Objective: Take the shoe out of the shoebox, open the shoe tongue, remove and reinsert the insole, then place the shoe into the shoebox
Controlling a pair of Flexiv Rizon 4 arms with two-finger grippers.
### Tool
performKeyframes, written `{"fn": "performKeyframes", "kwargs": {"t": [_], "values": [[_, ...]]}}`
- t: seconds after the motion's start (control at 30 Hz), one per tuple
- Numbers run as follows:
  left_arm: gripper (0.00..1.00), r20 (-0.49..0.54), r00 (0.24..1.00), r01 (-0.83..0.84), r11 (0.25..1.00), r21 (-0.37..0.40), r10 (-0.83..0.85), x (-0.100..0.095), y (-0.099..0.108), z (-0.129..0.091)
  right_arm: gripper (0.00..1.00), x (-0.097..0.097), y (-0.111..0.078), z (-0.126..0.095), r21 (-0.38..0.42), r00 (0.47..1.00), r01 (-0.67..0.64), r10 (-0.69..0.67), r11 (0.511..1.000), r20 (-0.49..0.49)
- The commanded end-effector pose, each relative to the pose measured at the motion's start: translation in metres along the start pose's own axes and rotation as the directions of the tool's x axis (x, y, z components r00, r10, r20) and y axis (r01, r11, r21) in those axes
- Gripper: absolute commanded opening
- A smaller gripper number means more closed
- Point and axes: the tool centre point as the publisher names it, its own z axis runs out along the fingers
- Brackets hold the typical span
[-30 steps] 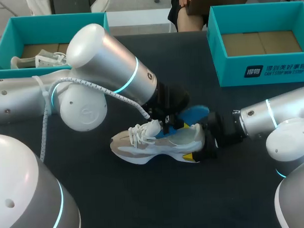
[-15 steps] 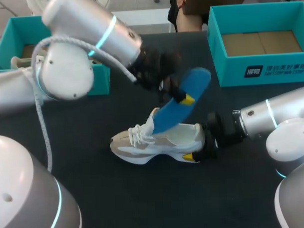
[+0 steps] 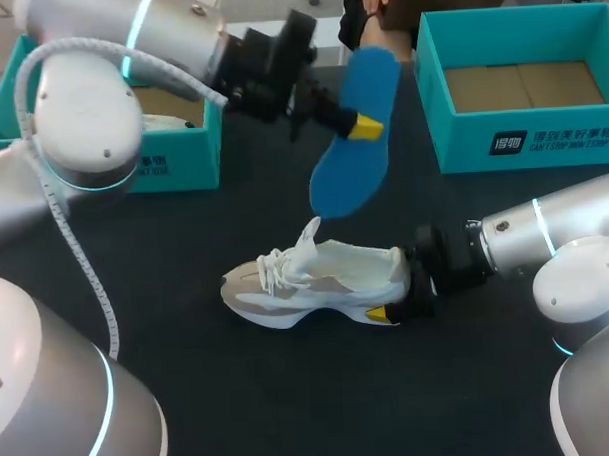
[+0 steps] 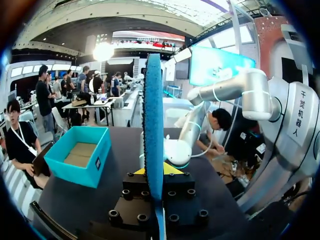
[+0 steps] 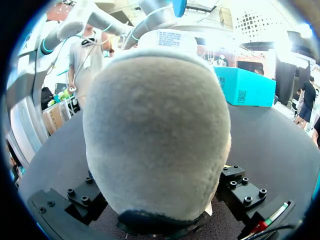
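Blue insole (image 3: 349,136), white shoe (image 3: 331,279), teal shoebox (image 3: 464,142)

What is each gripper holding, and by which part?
Left fingers pinch the flat blue insole near mid-length; right fingers clamp the white sneaker at its heel.

Insole (image 3: 341,175) matt foam; shoe (image 5: 155,125) fuzzy, suede-like.

Tight around the heel of the shoe (image 3: 316,283): the right gripper (image 3: 399,285) is clamped on it, and its arm fills the table on that side. Above the collar hangs the blue insole (image 3: 348,176), pinched in the left gripper (image 3: 361,128), its low tip near the tongue. Toe side and near side are bare black table (image 3: 290,389). Of the 2 boxes, the left arm crosses over the left shoebox (image 3: 172,163); the right shoebox (image 3: 521,130) is open on top.
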Motion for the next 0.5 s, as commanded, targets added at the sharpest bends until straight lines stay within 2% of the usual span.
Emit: {"fn": "performKeyframes", "kwargs": {"t": [0.03,0.1,0.5], "values": [[0.0,0.012,1.0,0.006,0.995,0.098,-0.007,0.0043,-0.0012,-0.0208,0.0,-0.0015,-0.0026,0.0061,0.004,1.0,-0.001,0.001,1.0,0.001],[0.0,0.014,1.0,0.013,0.993,0.115,-0.015,0.0009,-0.0021,-0.026,0.0,-0.0015,-0.0026,0.0061,0.004,1.0,-0.001,0.001,1.0,0.001],[0.0,0.014,1.0,0.013,0.993,0.115,-0.015,0.0009,-0.0021,-0.026,0.0,-0.0015,-0.0026,0.0061,0.004,1.0,-0.001,0.001,1.0,0.001]]}}
